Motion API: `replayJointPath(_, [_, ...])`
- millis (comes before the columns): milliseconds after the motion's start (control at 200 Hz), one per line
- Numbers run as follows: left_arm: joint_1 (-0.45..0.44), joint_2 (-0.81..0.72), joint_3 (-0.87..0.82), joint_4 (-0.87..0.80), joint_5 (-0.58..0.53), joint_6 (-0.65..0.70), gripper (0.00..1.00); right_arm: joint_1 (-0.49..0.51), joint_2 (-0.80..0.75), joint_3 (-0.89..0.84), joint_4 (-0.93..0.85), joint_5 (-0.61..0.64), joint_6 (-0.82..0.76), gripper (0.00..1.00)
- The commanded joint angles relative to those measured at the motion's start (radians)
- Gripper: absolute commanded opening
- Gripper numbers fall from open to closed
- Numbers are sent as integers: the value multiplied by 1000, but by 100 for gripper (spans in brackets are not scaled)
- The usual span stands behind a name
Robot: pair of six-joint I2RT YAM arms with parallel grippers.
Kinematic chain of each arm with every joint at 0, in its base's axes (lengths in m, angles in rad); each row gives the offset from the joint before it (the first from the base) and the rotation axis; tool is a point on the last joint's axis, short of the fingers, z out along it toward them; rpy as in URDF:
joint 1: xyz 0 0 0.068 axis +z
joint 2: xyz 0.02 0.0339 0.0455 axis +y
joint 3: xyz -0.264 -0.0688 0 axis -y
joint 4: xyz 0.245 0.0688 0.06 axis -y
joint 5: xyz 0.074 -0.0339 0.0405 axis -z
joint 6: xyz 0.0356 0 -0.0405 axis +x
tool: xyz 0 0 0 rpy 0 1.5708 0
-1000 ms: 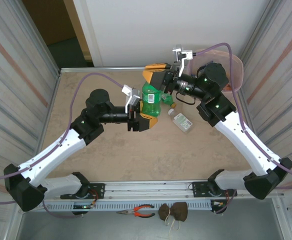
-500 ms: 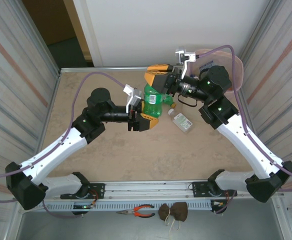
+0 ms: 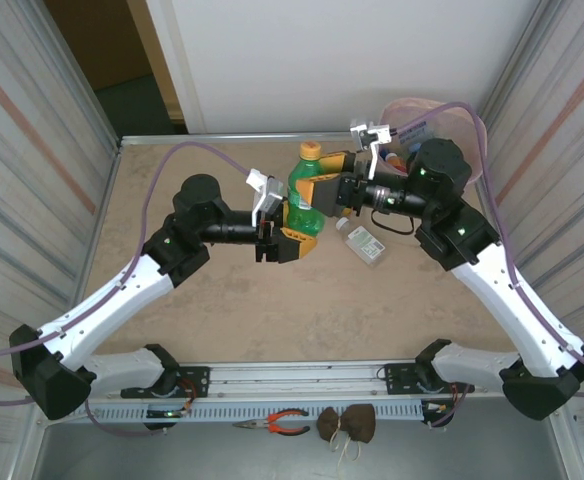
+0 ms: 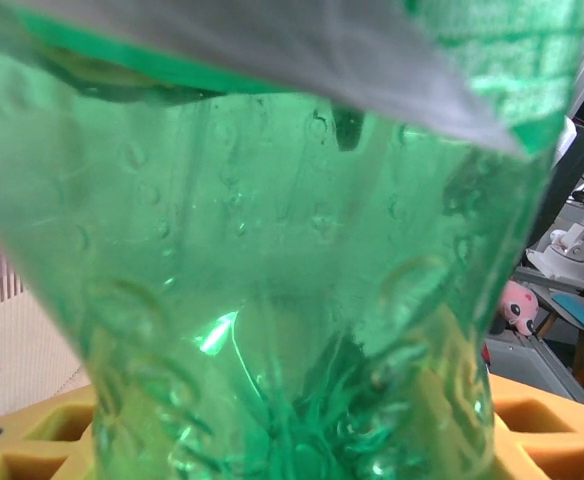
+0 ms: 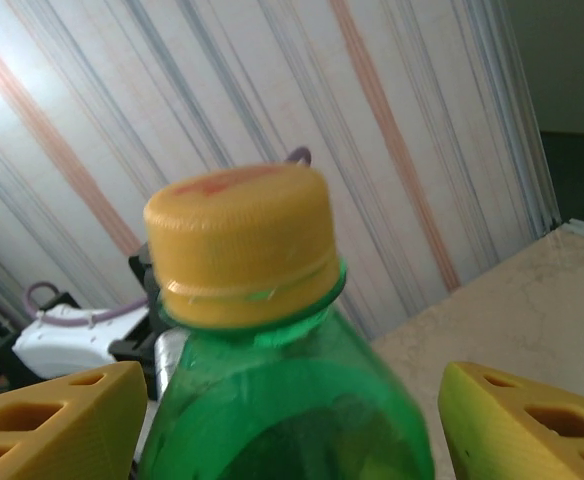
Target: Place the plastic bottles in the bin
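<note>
the green bottle (image 3: 307, 188) stands upright above the middle of the table (image 3: 222, 320), towards its far side, its orange cap (image 3: 310, 150) on top and screwed on. the left gripper (image 3: 299, 222) is clamped on the bottle's lower body from the left; in the left wrist view the green plastic sits right between the yellow pads (image 4: 32, 445), pressed close to the camera. whether the bottle's base touches the table cannot be told. the right gripper (image 3: 324, 190) reaches in from the right at the level of the bottle's upper half with its jaws spread: in the right wrist view the two yellow fingers (image 5: 52, 420) stand on either side of the bottle's shoulder with a clear gap on each side, touching nothing. just right of the green bottle a small clear bottle (image 3: 364, 243) with a white cap lies on its side on the table, below the right wrist. the pale pink bin (image 3: 412, 103) stands at the far right corner, behind the right arm, with some coloured caps visible inside. a pair of orange-handled pliers (image 3: 282, 423) lies on the near ledge between the arm bases.
</note>
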Motion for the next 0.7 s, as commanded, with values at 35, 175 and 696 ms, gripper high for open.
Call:
replayJointPath(35, [-9, -19, 35, 10, 2, 16, 49, 2, -53, -39, -52, -78, -55, 74])
replayJointPath(175, [-9, -21, 27, 25, 15, 6, 50, 3, -72, -72, -41, -74, -58, 67])
replayJointPath(696, [-9, -37, 18, 10, -6, 12, 64, 3, -84, -63, -41, -7, -71, 52])
